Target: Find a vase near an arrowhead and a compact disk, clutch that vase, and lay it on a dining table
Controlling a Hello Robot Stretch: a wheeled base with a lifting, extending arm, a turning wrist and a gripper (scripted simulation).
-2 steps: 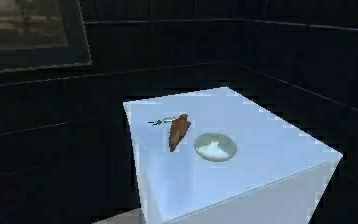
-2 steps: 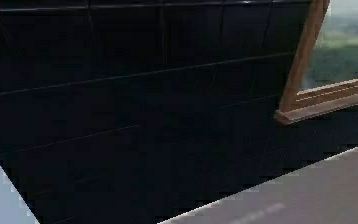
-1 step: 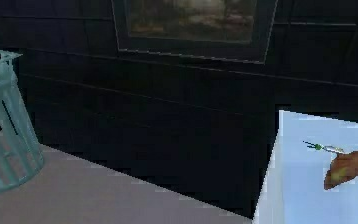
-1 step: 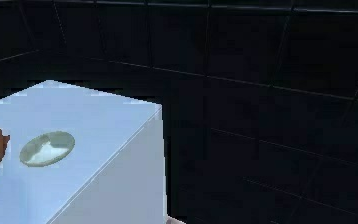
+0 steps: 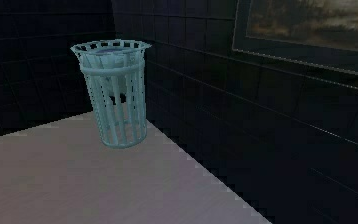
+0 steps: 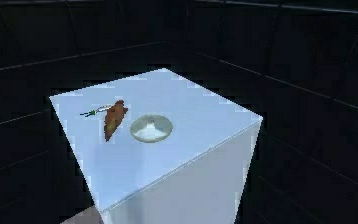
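**Vase not yet singled out on the white counter**

On the white counter (image 6: 202,150) a brown pointed piece (image 6: 114,119), likely the arrowhead, lies just left of a pale round thing (image 6: 151,128), near it but apart. That round thing may be the compact disk or a squat vase seen from above. I cannot tell which, so the vase's place is unsure beyond this counter top. Ahead, a pale blue slatted bin (image 5: 114,95) stands on the floor (image 5: 77,180) by a dark wall, with a framed picture (image 5: 305,30) to its right. A vase should be rigid, smooth, fairly light and breakable, so I would take it around the body below the rim, gently, and keep it upright. The state of the jaws cannot be told
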